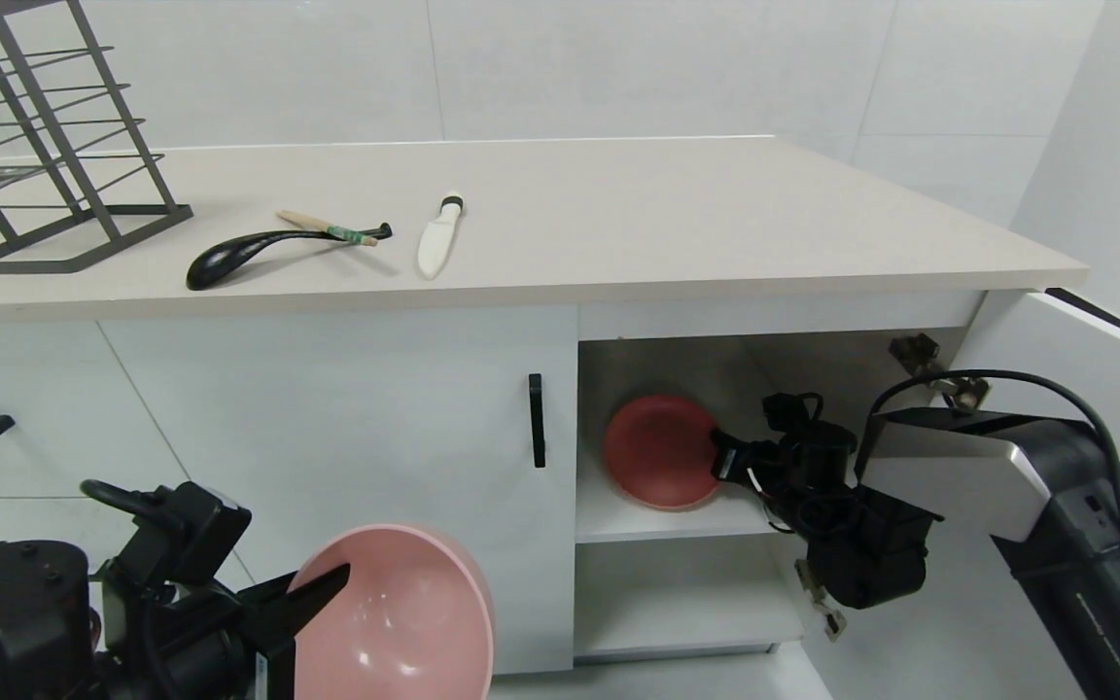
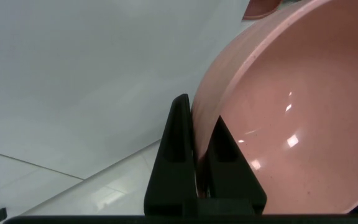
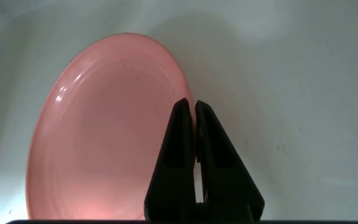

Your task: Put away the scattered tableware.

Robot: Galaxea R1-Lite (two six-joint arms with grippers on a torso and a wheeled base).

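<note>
My left gripper (image 1: 327,583) is low in front of the closed cabinet doors, shut on the rim of a pink bowl (image 1: 404,612); the left wrist view shows its fingers (image 2: 182,143) clamping the bowl's wall (image 2: 291,124). Inside the open cabinet, a red plate (image 1: 657,452) stands tilted on the upper shelf (image 1: 618,520). The right gripper (image 1: 720,457) is shut on the plate's right rim, seen edge-on in the right wrist view (image 3: 194,118) against the plate (image 3: 104,137). A black ladle (image 1: 229,253), chopsticks (image 1: 327,228) and a white spatula (image 1: 438,238) lie on the counter.
A dark wire rack (image 1: 45,146) stands at the counter's far left. The cabinet's right door (image 1: 1085,340) is swung open beside my right arm. A bare lower shelf (image 1: 686,603) sits beneath the plate. A closed door with a black handle (image 1: 536,420) borders the opening.
</note>
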